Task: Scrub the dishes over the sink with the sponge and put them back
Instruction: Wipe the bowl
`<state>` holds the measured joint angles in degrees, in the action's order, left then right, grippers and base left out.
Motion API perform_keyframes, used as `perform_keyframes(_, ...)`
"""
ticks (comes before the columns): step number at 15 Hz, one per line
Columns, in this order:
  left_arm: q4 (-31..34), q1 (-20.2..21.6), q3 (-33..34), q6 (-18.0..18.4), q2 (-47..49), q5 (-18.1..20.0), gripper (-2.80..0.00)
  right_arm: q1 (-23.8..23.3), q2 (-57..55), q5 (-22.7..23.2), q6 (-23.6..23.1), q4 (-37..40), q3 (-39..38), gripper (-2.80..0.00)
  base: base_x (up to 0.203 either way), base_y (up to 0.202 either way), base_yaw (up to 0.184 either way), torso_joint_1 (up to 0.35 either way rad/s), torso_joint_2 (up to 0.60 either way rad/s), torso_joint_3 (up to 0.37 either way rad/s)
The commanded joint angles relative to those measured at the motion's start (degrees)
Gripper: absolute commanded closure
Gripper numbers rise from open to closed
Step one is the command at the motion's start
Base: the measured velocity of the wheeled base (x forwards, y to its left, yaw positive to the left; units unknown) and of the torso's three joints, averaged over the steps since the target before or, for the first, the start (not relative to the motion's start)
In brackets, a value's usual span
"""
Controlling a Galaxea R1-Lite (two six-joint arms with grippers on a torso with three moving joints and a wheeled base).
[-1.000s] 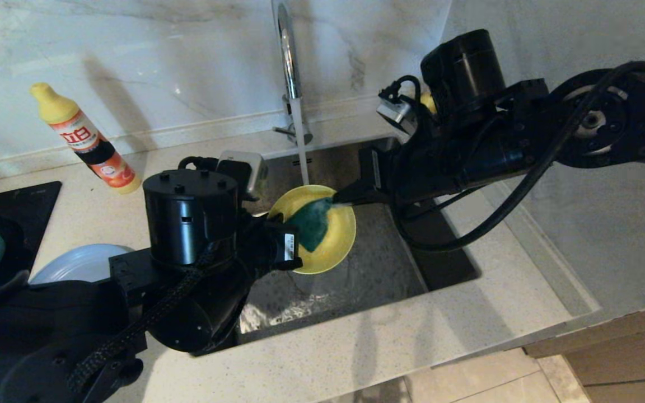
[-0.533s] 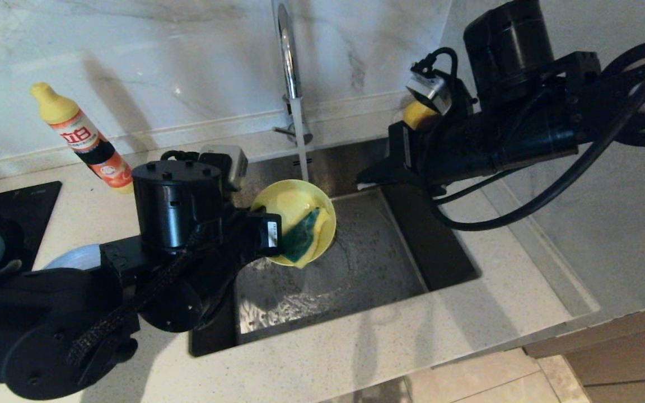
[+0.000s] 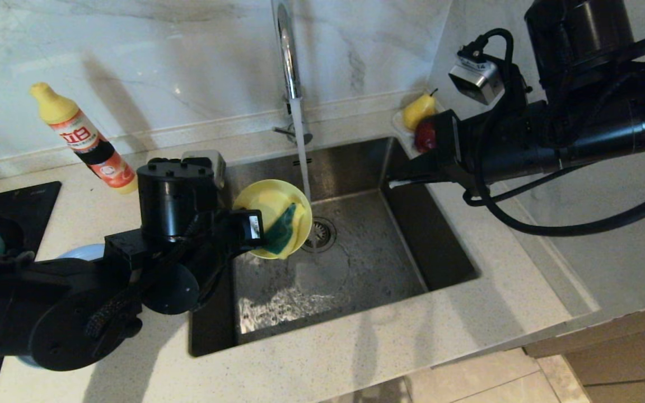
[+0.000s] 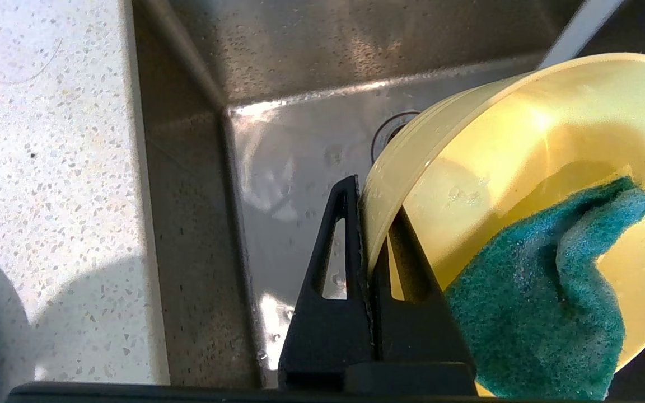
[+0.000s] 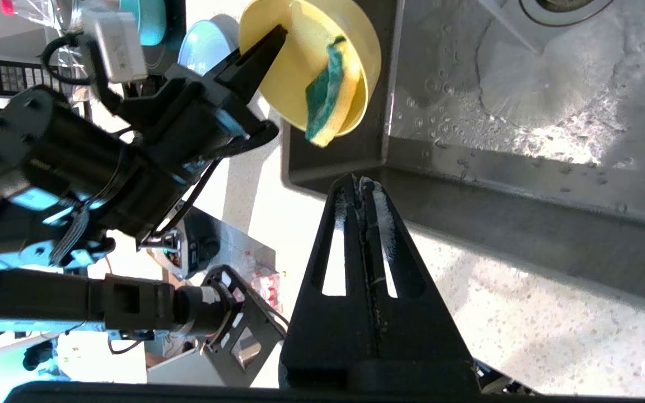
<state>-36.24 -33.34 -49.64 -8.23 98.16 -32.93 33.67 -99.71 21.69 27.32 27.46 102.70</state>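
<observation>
Left tool [image 3: 252, 226] pinched on bowl [image 3: 271, 224] rim, frame centre over sink [image 3: 356, 268]; sponge [image 3: 280, 235] loose inside. Right tool [image 3: 392, 182] closed, empty, upper right. Keep bowl tilted inward so sponge stays.

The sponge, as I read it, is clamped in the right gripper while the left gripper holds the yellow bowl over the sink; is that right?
Not quite: the sponge lies loose inside the yellow bowl, and the right gripper is shut on nothing, as the right wrist view shows. The left gripper does hold the bowl over the sink.

Sponge [image 3: 281, 235] in bowl [image 3: 266, 204] over sink's [image 3: 356, 280] left side; bottle [image 3: 84, 140] on counter [image 3: 356, 352], far left.
</observation>
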Motion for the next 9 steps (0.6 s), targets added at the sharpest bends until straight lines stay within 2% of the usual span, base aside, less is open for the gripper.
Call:
perform_keyframes(1,-0.23,0.2,-0.23,-0.08,0.28,-0.27,0.0,0.39,0.06,0.93,0.31,0.21,-0.17,0.0,0.0,0.0,0.0,0.0,0.0,0.0)
perform_keyframes(5,-0.22,0.2,-1.23,-0.13,-0.24,-0.73,0.0,6.49,-6.18,0.47,0.69,0.1,0.53,0.0,0.0,0.0,0.0,0.0,0.0,0.0)
perform_keyframes(8,-0.32,0.2,-1.95,-0.12,-0.16,-0.74,0.0,8.12,-11.25,-1.44,0.72,0.71,4.81,0.0,0.0,0.0,0.0,0.0,0.0,0.0)
perform_keyframes(9,-0.88,0.05,-2.1,0.02,0.36,-0.74,0.0,8.71,-12.75,-2.04,0.8,0.79,6.13,-2.8,0.0,0.0,0.0,0.0,0.0,0.0)
